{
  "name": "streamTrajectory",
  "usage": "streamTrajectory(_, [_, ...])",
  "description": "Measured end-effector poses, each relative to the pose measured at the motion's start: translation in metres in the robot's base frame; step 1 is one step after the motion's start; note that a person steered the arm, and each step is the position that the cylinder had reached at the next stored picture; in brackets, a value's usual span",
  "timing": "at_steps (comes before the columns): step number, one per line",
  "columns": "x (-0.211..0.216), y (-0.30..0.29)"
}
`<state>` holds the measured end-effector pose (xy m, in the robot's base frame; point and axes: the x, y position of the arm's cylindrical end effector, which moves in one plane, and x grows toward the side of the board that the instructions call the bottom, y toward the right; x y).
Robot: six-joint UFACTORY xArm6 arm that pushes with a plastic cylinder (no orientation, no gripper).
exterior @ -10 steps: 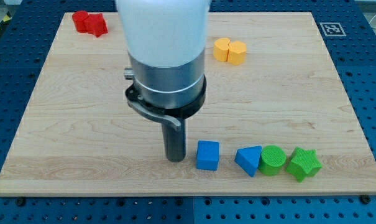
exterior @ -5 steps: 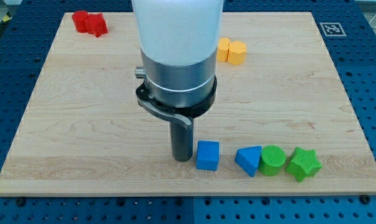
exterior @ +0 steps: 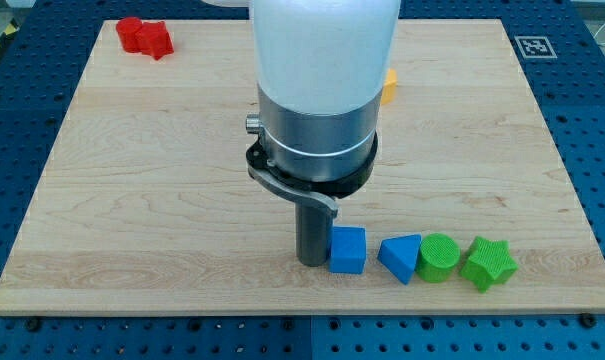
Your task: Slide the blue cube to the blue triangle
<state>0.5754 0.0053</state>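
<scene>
The blue cube [exterior: 348,250] sits near the board's bottom edge, a little right of centre. The blue triangle [exterior: 401,258] lies just to its right with a small gap between them. My tip [exterior: 313,261] stands on the board touching the cube's left side. The arm's wide white and grey body rises above it and hides the board's middle.
A green cylinder [exterior: 439,257] touches the blue triangle's right side, with a green star [exterior: 488,263] beside it. Two red blocks [exterior: 145,37] sit at the top left. A yellow block [exterior: 389,85] is mostly hidden behind the arm. The board's bottom edge [exterior: 302,306] is close below.
My tip has moved right, reached the blue cube's left side and pushed it a little right toward the blue triangle. The arm now covers most of the yellow blocks.
</scene>
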Motion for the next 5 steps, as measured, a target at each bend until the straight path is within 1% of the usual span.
streamTrajectory(5, [0.0, 0.0063])
